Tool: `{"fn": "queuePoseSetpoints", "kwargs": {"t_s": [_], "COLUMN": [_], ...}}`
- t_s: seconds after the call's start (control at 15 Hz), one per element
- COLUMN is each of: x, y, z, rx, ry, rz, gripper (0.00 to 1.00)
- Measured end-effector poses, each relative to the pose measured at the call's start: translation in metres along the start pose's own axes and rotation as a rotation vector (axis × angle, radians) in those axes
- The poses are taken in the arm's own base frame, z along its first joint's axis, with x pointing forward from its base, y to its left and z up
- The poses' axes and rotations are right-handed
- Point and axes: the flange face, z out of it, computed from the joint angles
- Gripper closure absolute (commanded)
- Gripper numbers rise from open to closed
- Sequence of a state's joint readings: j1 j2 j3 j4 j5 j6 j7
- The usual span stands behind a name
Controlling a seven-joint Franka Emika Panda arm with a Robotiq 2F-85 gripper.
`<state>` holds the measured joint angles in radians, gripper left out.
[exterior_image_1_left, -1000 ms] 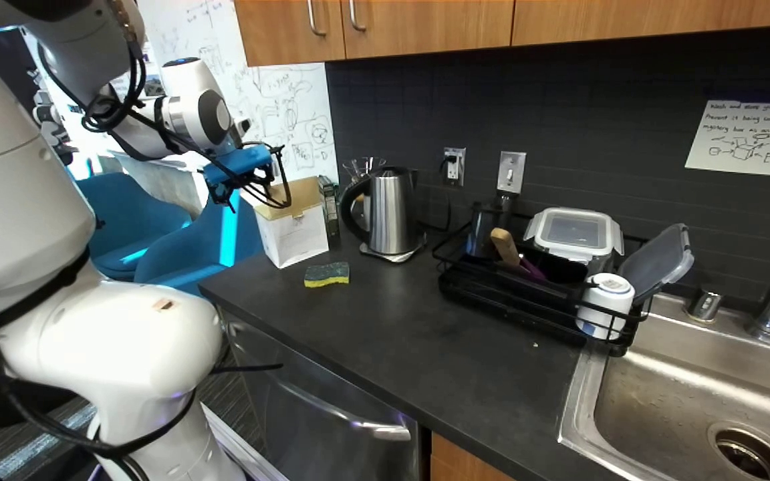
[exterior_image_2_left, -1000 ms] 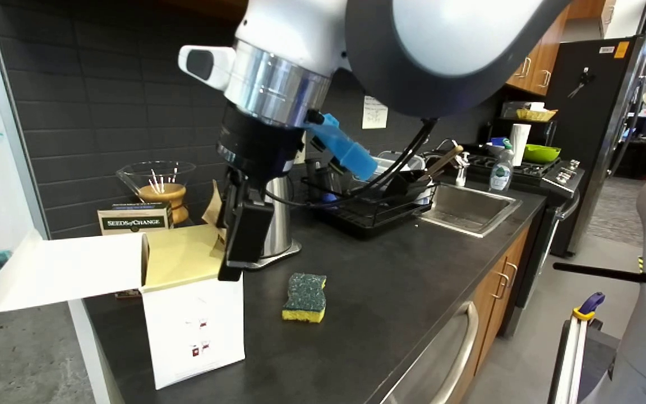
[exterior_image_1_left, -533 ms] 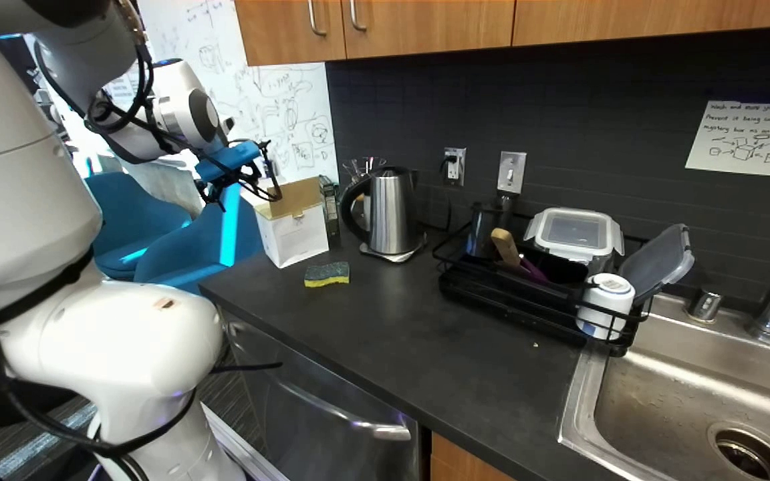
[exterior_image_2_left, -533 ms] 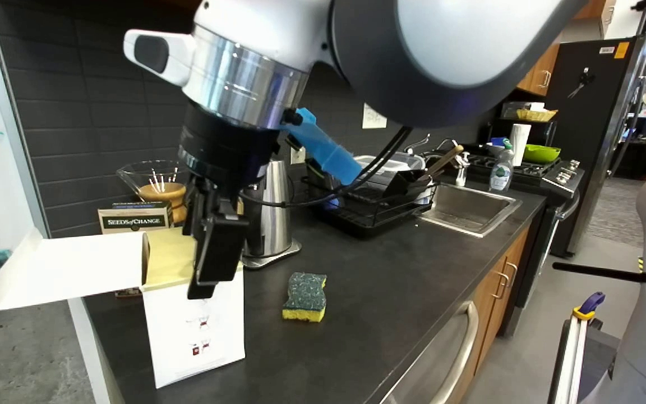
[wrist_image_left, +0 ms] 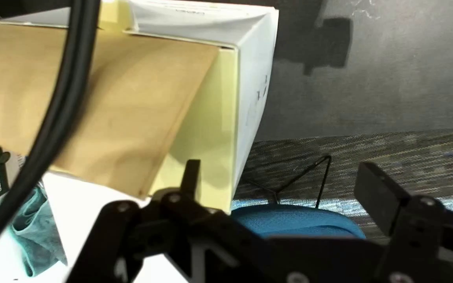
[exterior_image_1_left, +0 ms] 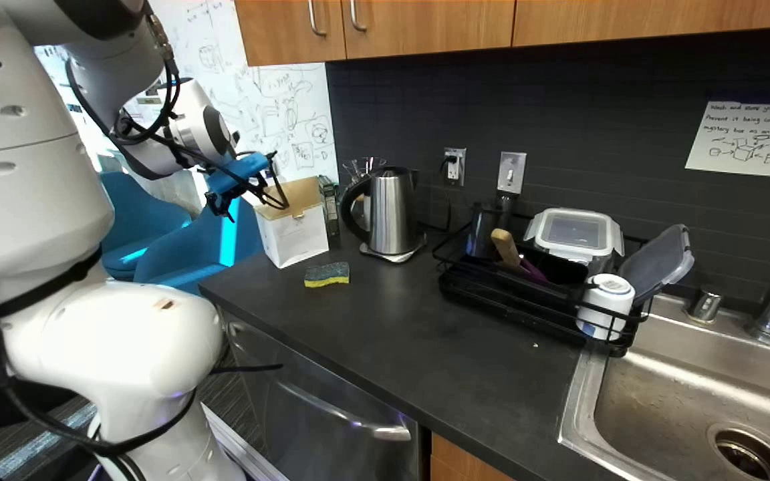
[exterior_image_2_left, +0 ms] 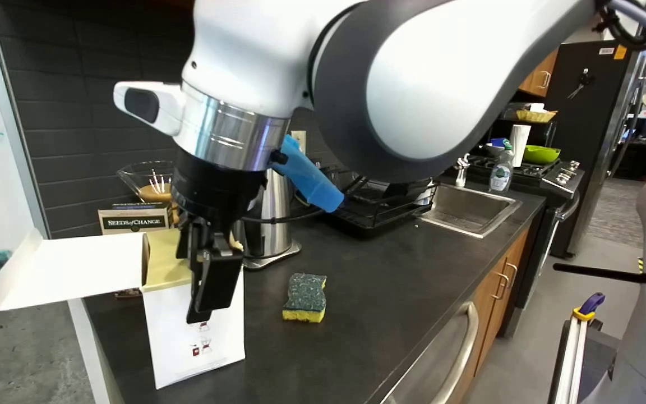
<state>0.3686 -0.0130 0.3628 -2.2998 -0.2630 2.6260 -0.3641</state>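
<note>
My gripper (wrist_image_left: 281, 173) stands open with nothing held between its fingers. Below it in the wrist view is an open white box (wrist_image_left: 256, 82) with a yellow inside and a brown flap (wrist_image_left: 132, 110). One black finger (wrist_image_left: 190, 179) appears over the yellow inside, the opposite one past the box's white wall, over the floor; whether either touches the box I cannot tell. In an exterior view the dark gripper hangs in front of the box (exterior_image_2_left: 188, 348), whose white lid (exterior_image_2_left: 76, 269) sticks out sideways. A green and yellow sponge (exterior_image_2_left: 305, 294) lies on the counter beside the box.
A steel kettle (exterior_image_1_left: 393, 214) stands close to the box, with a Seeds of Change carton (exterior_image_2_left: 134, 221) behind it. Farther along the counter (exterior_image_1_left: 392, 334) are a loaded black dish rack (exterior_image_1_left: 512, 306) and a steel sink (exterior_image_1_left: 580, 401). Blue chairs (exterior_image_1_left: 164, 257) stand beyond the counter's end.
In an exterior view my gripper has shifted left, then lower, ending in front of the white box. Its jaws have kept their width. Box, sponge and kettle have not moved.
</note>
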Motion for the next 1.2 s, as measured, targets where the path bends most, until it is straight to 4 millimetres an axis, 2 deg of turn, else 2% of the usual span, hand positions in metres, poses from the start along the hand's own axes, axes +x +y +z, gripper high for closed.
{"fn": "queuePoseSetpoints", "kwargs": {"t_s": [0.27, 0.67, 1.2], "x": [0.008, 0.032, 0.063], "y": [0.012, 0.025, 0.022], "z": [0.009, 0.013, 0.041], "rx": [-0.006, -0.02, -0.046], "ry": [0.027, 0.071, 0.084], "rz": [0.001, -0.018, -0.072], "gripper": [0.0, 0.0, 0.0]}}
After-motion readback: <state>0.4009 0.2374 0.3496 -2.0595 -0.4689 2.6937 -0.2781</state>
